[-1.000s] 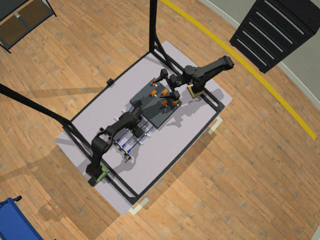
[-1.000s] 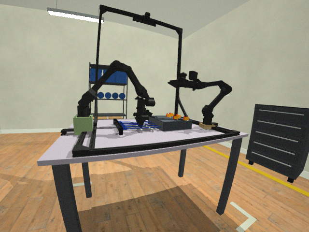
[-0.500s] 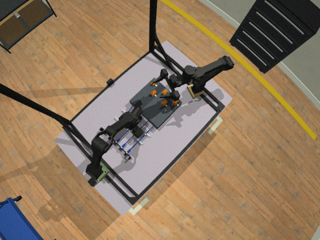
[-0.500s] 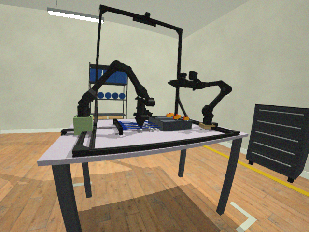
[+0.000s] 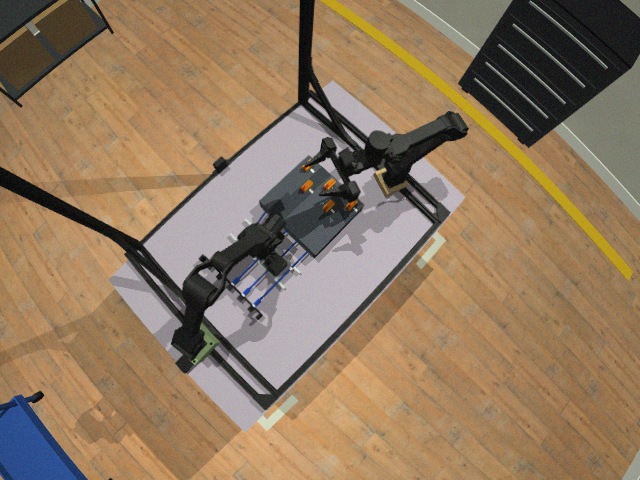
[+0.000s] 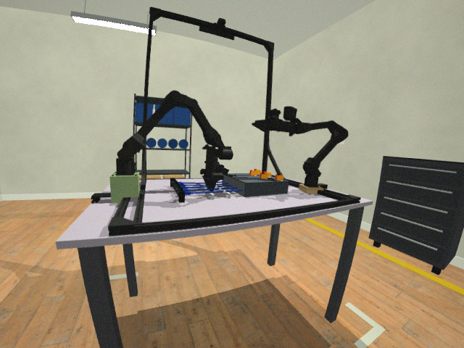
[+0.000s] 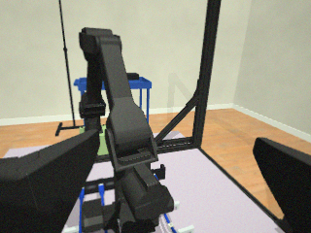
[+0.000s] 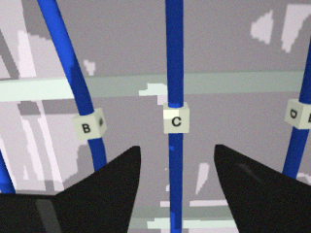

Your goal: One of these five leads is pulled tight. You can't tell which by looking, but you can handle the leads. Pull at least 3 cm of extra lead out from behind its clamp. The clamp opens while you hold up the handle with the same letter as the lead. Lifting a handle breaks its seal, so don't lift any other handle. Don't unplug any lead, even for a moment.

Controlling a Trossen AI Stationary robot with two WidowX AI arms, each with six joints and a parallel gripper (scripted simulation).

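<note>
1. The blue leads (image 5: 281,278) (image 6: 234,189) run side by side from the dark box (image 5: 315,240) (image 6: 262,188) to a black bar (image 5: 242,298) (image 6: 181,194) that stands well apart from it.
2. Lead C (image 8: 175,165) lies straight in my right wrist view, its tag (image 8: 176,121) showing the letter just beyond my fingertips.
3. Lead B (image 8: 60,36) slants on one side of lead C, and lead D (image 8: 292,162) slants on the other. Part of another lead shows past B, its letter out of sight.
4. My right claw (image 5: 263,249) (image 6: 212,188) (image 8: 177,152) points down over the leads, between the box and the bar. Its fingers are partly apart, with lead C crossing the gap in view; nothing is clamped.
5. A pale strip (image 8: 121,86) crosses beneath the leads.
6. The orange handles (image 5: 306,185) (image 6: 265,175) sit on top of the box. I cannot read their letters.
7. My left claw (image 5: 313,179) (image 6: 253,124) (image 7: 176,141) hangs above the box, level, its fingers wide apart and gripping nothing.
8. Beyond the leads from the box, a green block (image 5: 209,343) (image 6: 125,187) carries my right arm; a wooden block (image 5: 381,184) (image 6: 306,188) under my left arm is near the box's handle end.
</note>
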